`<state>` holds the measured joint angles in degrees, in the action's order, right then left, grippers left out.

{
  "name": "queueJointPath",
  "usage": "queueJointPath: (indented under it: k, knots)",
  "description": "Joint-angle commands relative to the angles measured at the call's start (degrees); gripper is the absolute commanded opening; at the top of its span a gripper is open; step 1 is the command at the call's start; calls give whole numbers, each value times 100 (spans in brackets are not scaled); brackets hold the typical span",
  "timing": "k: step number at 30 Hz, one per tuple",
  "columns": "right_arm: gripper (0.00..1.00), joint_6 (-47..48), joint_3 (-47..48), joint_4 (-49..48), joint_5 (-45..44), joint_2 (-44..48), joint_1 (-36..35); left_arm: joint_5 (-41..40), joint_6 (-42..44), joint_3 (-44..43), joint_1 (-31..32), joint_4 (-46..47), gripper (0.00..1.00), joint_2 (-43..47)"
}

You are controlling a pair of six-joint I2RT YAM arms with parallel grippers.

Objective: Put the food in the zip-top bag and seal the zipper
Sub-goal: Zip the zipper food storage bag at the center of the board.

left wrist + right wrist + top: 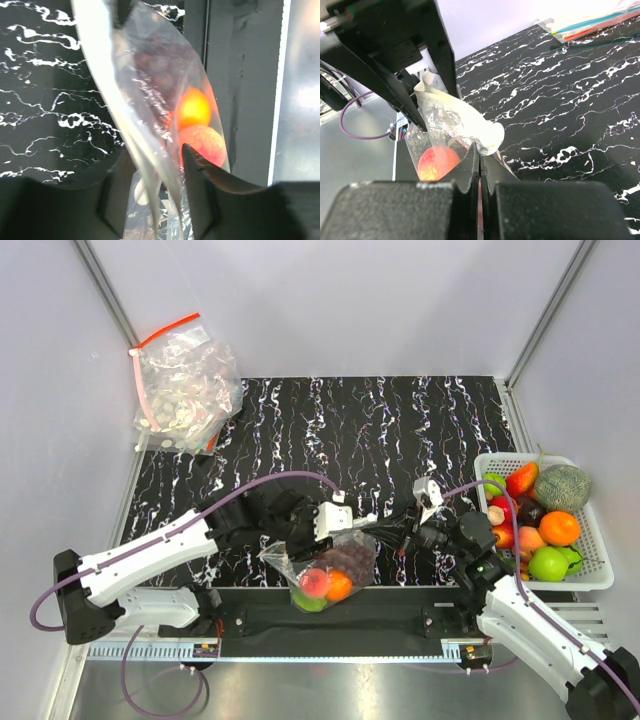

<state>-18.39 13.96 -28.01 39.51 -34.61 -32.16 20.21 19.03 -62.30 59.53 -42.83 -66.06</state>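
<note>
near edge, centre: zip-top bag (pixel 325 568) hangs between the two grippers, its lower end over the dark strip at the table's front edge.
contents, seen through the clear plastic: peach-red fruit (pixel 205 142) lowest, orange fruit (pixel 194 107) touching it just above, a dark grape cluster (pixel 150 65) higher up. top view also shows a green fruit (pixel 308 602) at the very bottom of the bag.
left gripper (pixel 160 155): fingers partly open, one on each side of the bag's mouth end, plastic between them. reads as easing off the bag.
zipper (pixel 112 85): pale strip running diagonally up and away from the left fingers. cannot tell whether it is pressed closed along its length.
right gripper (pixel 480 157): jaws all but touching, only a thin sliver of gap, clamped on the bag's edge where the pale strip curls over. the left gripper's black fingers stand open around the other end of the same strip just beyond.
mid: black white-veined table mat (pixel 380 430).
right side: white basket (pixel 597 545) with mixed fruit, beside the right arm.
far left corner: heap of clear bags (pixel 185 390) with a red strip.
</note>
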Motion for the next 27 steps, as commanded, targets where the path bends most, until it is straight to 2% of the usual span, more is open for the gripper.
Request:
queueJointPath:
  k: [1, 5, 6, 8, 10, 14, 19, 27]
  knots:
    - [0, 204, 406, 242, -84, 130, -27, -271, -250, -457, 24, 442, 53, 216]
    - [0, 275, 485, 419, -4, 156, -27, -727, -565, -739, 15, 837, 63, 191]
    - [0, 405, 485, 428, 74, 156, -27, -1068, -1063, -992, -37, 1099, 69, -53]
    - [0, 450, 485, 428, 127, 165, -27, -845, -1391, -1292, -230, 1075, 69, -169]
    - [0, 503, 477, 445, 66, 165, -27, -275, -1664, -1626, -502, 882, 71, -589]
    - [0, 565, 538, 490, 83, 130, -27, 44, -1885, -2346, -547, 416, 70, -1206]
    - [0, 582, 547, 463, 66, 77, -27, 1000, -2122, -2383, -547, 670, 63, -1576]
    - [0, 591, 573, 437, 110, 42, -27, 1319, -2377, -2453, -547, 749, 57, -1866]
